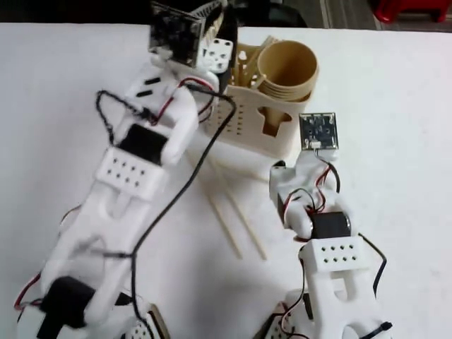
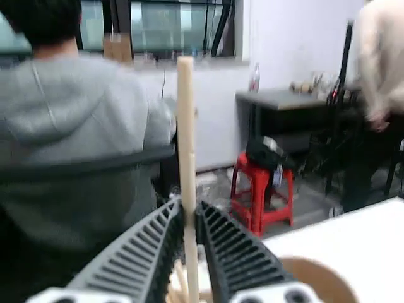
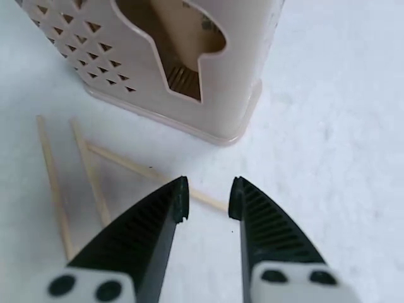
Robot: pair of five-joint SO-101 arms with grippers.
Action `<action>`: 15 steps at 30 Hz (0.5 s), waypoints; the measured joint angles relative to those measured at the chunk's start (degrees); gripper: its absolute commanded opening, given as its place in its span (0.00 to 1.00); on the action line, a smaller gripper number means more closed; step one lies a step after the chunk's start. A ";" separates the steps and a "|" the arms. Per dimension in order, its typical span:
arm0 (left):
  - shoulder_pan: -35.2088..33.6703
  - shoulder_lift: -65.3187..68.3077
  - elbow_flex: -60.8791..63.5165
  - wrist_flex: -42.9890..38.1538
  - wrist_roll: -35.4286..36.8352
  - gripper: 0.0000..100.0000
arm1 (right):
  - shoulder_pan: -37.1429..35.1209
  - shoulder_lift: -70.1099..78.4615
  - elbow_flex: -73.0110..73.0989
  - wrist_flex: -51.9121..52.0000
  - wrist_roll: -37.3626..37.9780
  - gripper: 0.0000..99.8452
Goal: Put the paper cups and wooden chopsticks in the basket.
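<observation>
Left gripper [image 2: 189, 221] was pinched tight on one wooden chopstick [image 2: 185, 126], held straight up — a paper cup [image 2: 322, 278] rim showed just below. Right gripper [image 3: 208, 199] was open a little, right over a flat chopstick [image 3: 139, 167] lying beside the basket [image 3: 113, 82]. From up high, stacked cups [image 1: 286, 67] sat inside the basket and loose chopsticks [image 1: 225, 227] lay beside it. If the held stick tipped, it could hit the rim and fall outside.
</observation>
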 measured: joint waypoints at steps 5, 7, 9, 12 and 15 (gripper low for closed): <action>-1.49 3.60 -1.32 3.43 0.00 0.15 | 0.00 0.00 0.00 0.00 0.00 0.12; -1.67 3.60 -3.78 8.35 0.00 0.16 | 0.00 0.00 0.00 0.00 0.00 0.12; -1.85 3.60 -7.30 15.03 0.00 0.16 | 0.00 0.00 0.00 0.00 0.00 0.12; -3.60 3.60 -13.01 26.20 -0.18 0.15 | 0.00 0.00 0.00 0.00 0.00 0.12; -5.89 3.60 -17.93 36.84 -2.90 0.15 | 0.00 0.00 0.00 0.00 0.00 0.12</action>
